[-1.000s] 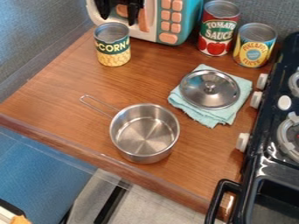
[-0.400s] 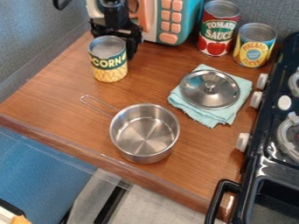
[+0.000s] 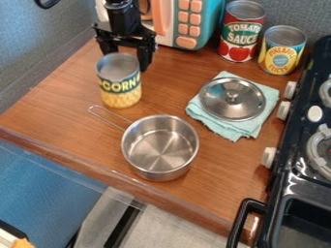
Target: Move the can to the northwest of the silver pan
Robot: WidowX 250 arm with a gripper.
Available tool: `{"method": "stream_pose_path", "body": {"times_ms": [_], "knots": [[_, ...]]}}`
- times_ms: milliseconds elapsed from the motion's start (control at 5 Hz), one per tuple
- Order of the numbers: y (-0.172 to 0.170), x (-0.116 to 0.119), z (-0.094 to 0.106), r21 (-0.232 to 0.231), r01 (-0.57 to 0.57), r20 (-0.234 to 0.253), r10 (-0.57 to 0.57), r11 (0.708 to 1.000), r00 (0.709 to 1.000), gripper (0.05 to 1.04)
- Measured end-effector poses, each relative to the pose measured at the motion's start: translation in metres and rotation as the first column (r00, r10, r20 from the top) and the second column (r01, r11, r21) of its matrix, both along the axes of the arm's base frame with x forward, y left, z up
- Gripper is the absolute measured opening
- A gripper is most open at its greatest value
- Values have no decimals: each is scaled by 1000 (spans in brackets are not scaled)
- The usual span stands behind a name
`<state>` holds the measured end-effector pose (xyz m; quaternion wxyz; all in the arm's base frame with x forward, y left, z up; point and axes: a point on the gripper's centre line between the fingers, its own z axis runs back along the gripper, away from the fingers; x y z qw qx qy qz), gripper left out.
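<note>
Yellow-and-green cylindrical metal can (image 3: 119,86), standing at six o'clock from the black two-finger claw (image 3: 127,57), whose fingers are spread apart, grip unconfirmed.

The top edge crops the microwave (image 3: 209,22), the right the stove (image 3: 288,184)

"Where's the camera looking from?"
"It's looking from above the near side, facing the toy microwave (image 3: 210,24) at the far side."
"How steeply?"
"It's slanting down enough to be seeing inside the pan (image 3: 160,145)."
"And how near?"
"Near enough that its right edge is cropping the stove (image 3: 288,181)."
</note>
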<state>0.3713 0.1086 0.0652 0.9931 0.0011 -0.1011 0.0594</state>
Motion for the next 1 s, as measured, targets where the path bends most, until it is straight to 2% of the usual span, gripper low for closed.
{"method": "stream_pose_path", "body": {"times_ms": [400,600,800,1000], "knots": [[-10,-30,12,-17,61,11,-61,998,998,1001],[-4,-27,22,-29,33,36,-32,999,999,1001],[-1,-15,48,-34,11,76,-8,999,997,1001],[-9,-15,62,-38,28,76,-25,999,997,1001]]}}
